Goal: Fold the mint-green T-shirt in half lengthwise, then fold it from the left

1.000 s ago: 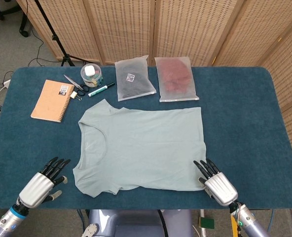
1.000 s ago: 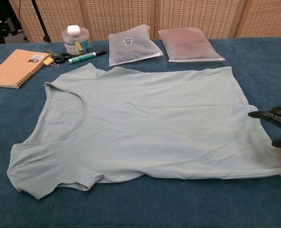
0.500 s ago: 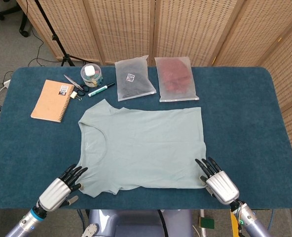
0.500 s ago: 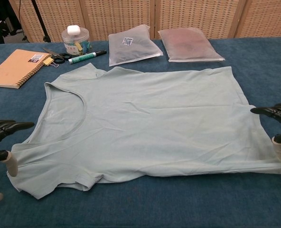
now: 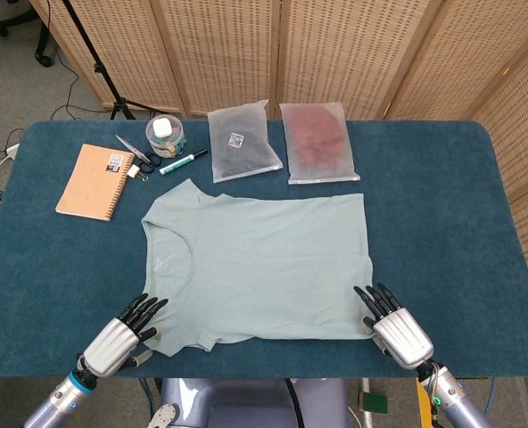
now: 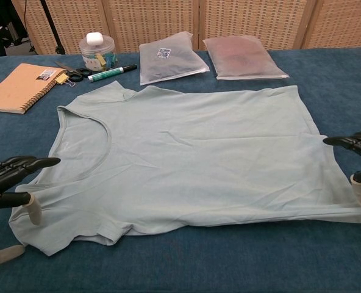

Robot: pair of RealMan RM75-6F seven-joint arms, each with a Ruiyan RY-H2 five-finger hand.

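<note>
Flat on the table [image 5: 442, 205], the mint-green T-shirt [image 5: 259, 267] lay unfolded. Left hand [image 5: 121, 334] at the near sleeve had fingers spread, gripping nothing, and right hand gripped the near hem corner.

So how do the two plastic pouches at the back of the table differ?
The left pouch holds something dark and carries a white code label; the right pouch holds something reddish and shows no label. Both are frosted, lie flat side by side beyond the T-shirt, apart from it.
</note>
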